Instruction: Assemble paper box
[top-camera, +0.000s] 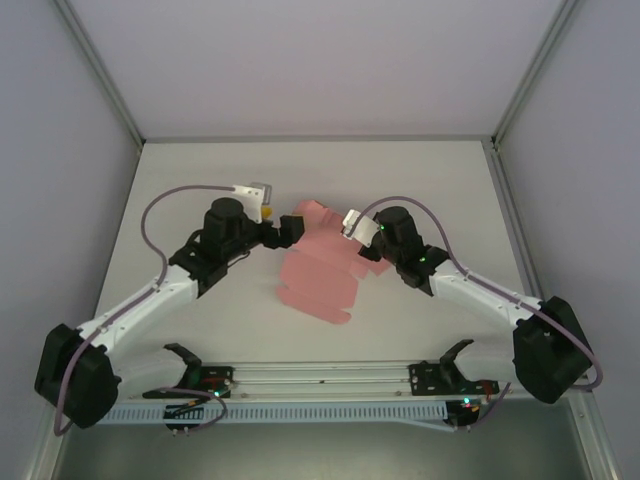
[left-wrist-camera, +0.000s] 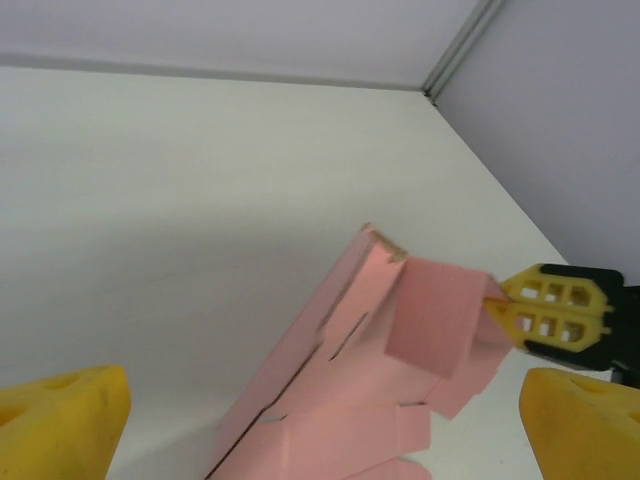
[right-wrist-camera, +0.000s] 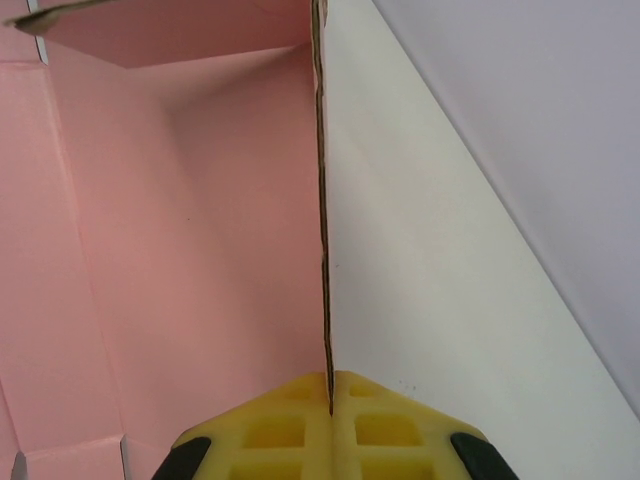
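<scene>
a pink paper box (top-camera: 318, 278), not yet box-shaped, lies as a mostly flat die-cut sheet in the middle of a white table (top-camera: 200, 170), between two robot arms. the right gripper (top-camera: 352, 226) is clamped on a thin flap at the sheet's far right edge and holds it upright. its wrist camera shows the card edge-on, pinched between the yellow fingertips (right-wrist-camera: 290, 425). the left gripper (top-camera: 288, 232) hovers just beside the sheet's far left corner, its yellow fingers (left-wrist-camera: 60, 415) spread wide and grasping nothing, with the raised card ahead of them. a second panel at the far end also seems folded up, though the overhead view is too small to be sure. the near panels lie flat, with slots and tabs showing and none tucked in. in my judgement the work is at an early stage: walls remain to be raised, tabs locked and the box closed.
</scene>
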